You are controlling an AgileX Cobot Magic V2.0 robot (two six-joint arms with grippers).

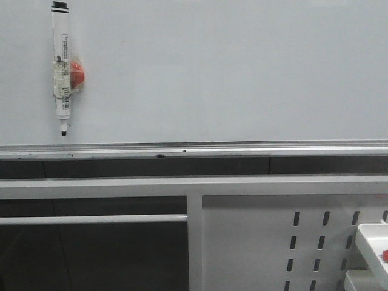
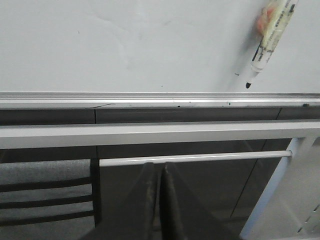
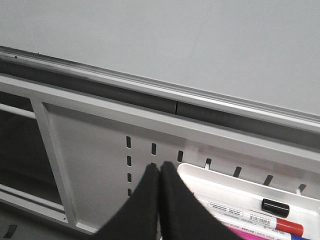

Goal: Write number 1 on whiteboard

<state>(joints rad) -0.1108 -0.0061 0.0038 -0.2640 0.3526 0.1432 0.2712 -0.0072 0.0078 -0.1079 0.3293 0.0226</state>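
The whiteboard [image 1: 230, 73] fills the upper front view, with a silver rail [image 1: 242, 147] along its bottom edge. No number 1 stroke shows on it. A white marker [image 1: 62, 66] with a black tip hangs tip down on the board at the upper left, over a red magnet [image 1: 76, 71]; it also shows in the left wrist view [image 2: 272, 32]. My left gripper [image 2: 160, 167] is shut and empty, low in front of the frame below the board [image 2: 125, 45]. My right gripper [image 3: 160, 167] is shut and empty, in front of the slotted panel, below the board [image 3: 200, 45].
A white slotted metal panel [image 1: 254, 242] stands below the rail at the right. A white tray [image 3: 235, 192] on it holds several markers, one with a red cap [image 3: 287, 226] and one with a black cap [image 3: 275, 206]. A white bar [image 1: 91, 219] crosses the dark opening at the left.
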